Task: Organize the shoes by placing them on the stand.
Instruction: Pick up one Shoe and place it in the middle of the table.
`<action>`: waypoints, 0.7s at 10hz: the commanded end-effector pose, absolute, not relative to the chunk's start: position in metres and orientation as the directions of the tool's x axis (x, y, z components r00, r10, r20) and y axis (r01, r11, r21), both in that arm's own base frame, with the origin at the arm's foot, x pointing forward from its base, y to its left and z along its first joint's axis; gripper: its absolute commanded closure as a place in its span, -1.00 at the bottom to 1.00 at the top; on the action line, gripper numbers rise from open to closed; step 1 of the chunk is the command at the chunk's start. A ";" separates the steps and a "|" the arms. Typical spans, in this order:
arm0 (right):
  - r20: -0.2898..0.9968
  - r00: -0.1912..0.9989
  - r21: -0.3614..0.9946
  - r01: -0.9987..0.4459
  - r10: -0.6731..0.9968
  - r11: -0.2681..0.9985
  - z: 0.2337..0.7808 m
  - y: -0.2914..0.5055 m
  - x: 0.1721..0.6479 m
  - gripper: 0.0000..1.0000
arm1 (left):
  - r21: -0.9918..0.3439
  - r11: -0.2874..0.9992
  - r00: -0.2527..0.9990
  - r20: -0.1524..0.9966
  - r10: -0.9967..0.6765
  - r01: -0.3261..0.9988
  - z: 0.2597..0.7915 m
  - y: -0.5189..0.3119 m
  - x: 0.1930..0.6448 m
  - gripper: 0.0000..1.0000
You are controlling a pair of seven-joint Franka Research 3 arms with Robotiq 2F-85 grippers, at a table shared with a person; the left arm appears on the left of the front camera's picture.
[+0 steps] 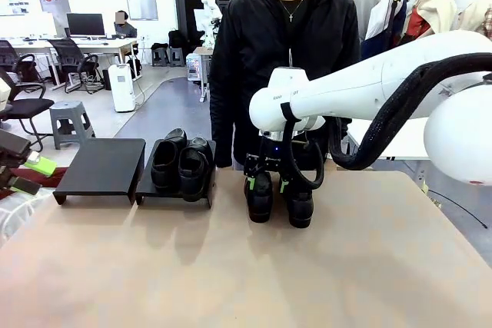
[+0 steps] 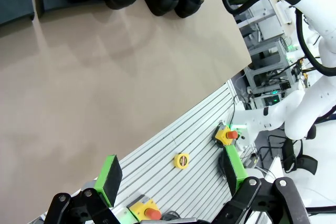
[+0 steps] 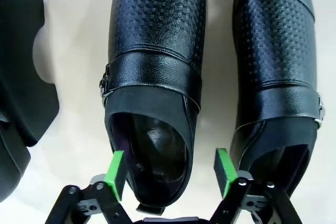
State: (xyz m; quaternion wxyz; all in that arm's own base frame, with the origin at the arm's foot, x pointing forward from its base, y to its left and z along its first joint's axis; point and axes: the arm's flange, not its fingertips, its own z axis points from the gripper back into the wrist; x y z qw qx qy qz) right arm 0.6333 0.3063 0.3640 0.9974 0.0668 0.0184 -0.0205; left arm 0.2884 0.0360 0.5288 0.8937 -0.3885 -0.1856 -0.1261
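Right now everything turns on how the right hand (image 3: 169,174) sits over the nearer monk-strap shoe (image 3: 157,51). The hand comes in from behind the heel. The shoe's long axis runs straight away from it, toe pointing off towards the far side of the desk (image 1: 246,266). The green pads (image 3: 115,174) stand apart on either side of the heel collar, one outside the shoe, the other down in the gap beside the second monk-strap shoe (image 3: 278,51). They are not clamped on anything yet. The two shoes stand side by side and parallel, just beside each other, so the inner finger has little room.

The stand lies to the left of this pair. Its nearer platform (image 1: 175,196) already carries two black shoes (image 1: 181,163), and the empty platform (image 1: 100,163) is the farther one. In my judgement the lifted shoe must travel leftwards past the laden platform to reach free space.

The left hand (image 2: 170,177) hovers well apart from the shoes near the desk's left edge, fingers spread wide with nothing between them. The right hand is plainly the nearer one.

I can read no brand or label on the shoes. Small dark lettering on the right arm (image 1: 369,82) may spell the maker's name, but it is too small to be sure.
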 end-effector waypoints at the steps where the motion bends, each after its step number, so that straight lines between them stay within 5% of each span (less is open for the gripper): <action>1: -0.017 0.996 0.128 0.086 -0.085 0.988 0.365 0.309 0.636 1.00 | -0.658 0.649 0.894 0.440 -0.079 0.382 0.529 0.036 0.288 -1.00; 7: -0.055 0.993 0.172 0.112 -0.104 0.979 0.357 0.305 0.639 1.00 | -0.658 0.649 0.894 0.440 -0.079 0.382 0.529 0.036 0.288 -1.00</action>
